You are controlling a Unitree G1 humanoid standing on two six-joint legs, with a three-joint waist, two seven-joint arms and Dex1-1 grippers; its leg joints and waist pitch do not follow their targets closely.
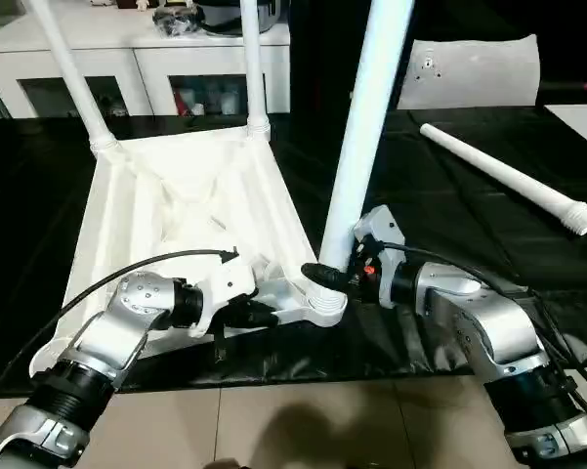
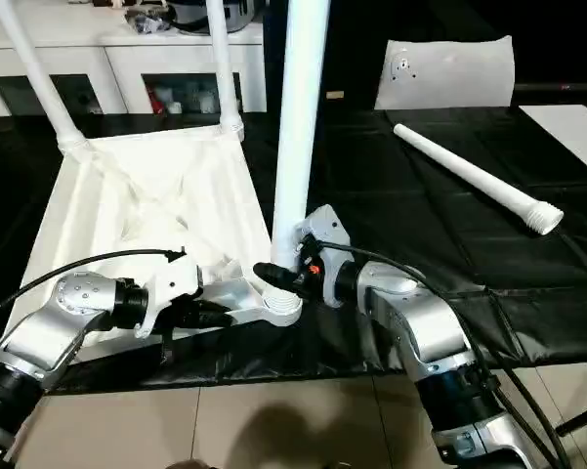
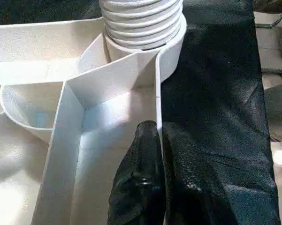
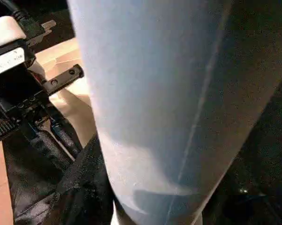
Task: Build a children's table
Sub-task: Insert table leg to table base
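Black-covered work table (image 1: pixel 440 195) carrying the inverted white children's table (image 1: pixel 190 210). A loose white leg (image 1: pixel 513 178) lies flat to the right of the children's table, well apart; a white chair back stands beyond that leg.

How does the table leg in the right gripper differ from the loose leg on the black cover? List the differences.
The gripped leg stands upright; the loose leg lies flat on the black cover. The gripped leg's base sits in a corner socket of the tabletop, clasped by the right gripper; the loose leg's ribbed end is bare. Both are white tapered tubes.
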